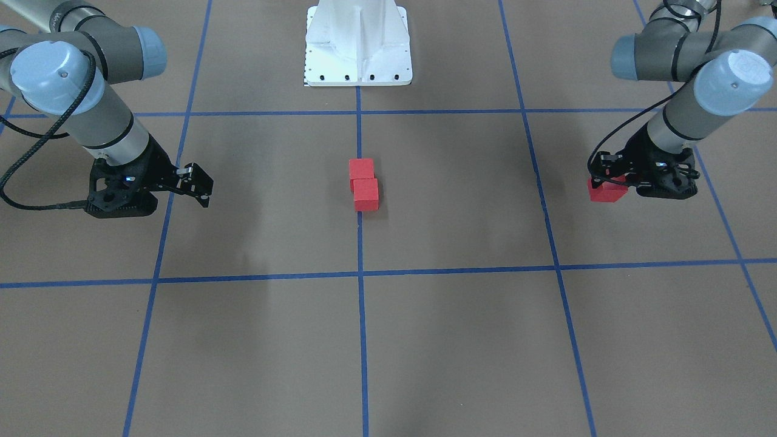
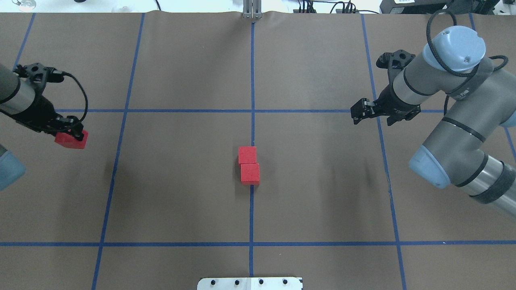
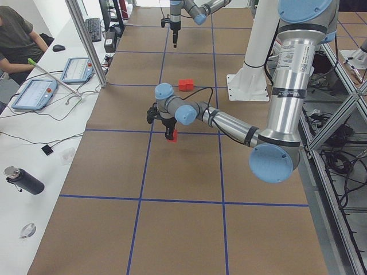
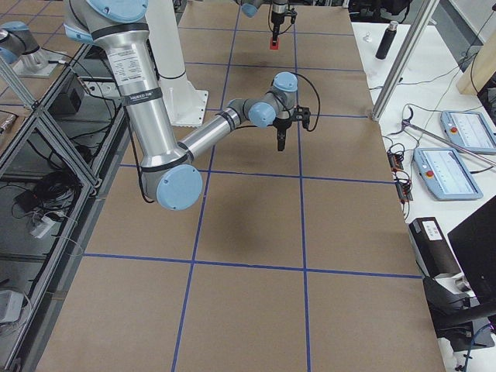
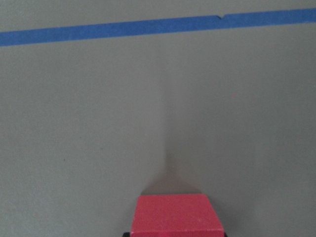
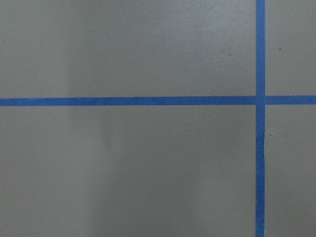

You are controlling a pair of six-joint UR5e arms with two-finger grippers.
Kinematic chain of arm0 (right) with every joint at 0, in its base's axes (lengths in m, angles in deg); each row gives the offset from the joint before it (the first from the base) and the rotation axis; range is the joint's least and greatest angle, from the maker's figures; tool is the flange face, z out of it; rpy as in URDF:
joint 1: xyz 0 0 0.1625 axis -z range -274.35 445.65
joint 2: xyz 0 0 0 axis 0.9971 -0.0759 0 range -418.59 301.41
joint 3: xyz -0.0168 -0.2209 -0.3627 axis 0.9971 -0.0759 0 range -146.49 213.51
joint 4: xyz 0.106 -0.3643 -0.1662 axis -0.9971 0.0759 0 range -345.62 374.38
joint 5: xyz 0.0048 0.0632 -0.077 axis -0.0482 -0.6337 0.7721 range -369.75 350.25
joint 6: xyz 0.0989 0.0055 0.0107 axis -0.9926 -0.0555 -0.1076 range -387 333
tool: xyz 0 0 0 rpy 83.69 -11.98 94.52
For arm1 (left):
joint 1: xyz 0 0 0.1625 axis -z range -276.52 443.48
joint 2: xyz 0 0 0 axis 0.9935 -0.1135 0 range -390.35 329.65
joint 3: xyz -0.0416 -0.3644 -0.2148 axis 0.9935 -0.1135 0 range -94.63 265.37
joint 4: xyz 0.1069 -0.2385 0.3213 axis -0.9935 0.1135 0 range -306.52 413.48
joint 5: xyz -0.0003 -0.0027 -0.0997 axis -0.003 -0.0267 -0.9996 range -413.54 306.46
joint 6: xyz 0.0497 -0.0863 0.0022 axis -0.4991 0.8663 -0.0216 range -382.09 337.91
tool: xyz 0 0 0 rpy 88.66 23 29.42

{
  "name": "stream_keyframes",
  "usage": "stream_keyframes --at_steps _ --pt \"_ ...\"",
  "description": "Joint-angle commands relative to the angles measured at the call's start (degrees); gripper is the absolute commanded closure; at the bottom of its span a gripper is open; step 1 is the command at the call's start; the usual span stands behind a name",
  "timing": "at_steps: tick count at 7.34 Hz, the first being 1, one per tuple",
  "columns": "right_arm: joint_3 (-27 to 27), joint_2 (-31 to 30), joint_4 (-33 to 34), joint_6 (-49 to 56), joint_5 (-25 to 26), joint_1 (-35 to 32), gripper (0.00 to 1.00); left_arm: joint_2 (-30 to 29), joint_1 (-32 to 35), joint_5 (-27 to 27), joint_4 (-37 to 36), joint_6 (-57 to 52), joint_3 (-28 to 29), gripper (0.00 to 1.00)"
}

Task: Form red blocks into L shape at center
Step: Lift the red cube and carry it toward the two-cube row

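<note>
Overhead view shows you two red blocks (image 2: 248,165) touching at the center (image 2: 252,201). Your left gripper (image 2: 69,135) grips the third block (image 2: 71,140) far off. Right gripper (image 2: 361,112) holds nothing. One block left.

The overhead view looks forward and down from behind the robot. The front-facing view faces it steeply from across the table (image 1: 461,340), so the sides are mirrored. Both show the pair of red blocks (image 2: 248,165) at the center. The two side views look along the table from opposite ends. Each wrist camera looks closely at brown surface and blue tape (image 6: 260,118), probably straight down.
</note>
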Motion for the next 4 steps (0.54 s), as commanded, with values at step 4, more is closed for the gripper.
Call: stream_keyframes --at_steps 4 --pt "-0.5 -6.1 0.2 10.3 -0.7 -8.1 0.00 -31.5 -16.9 9.0 -8.6 23.8 12.8 1.00"
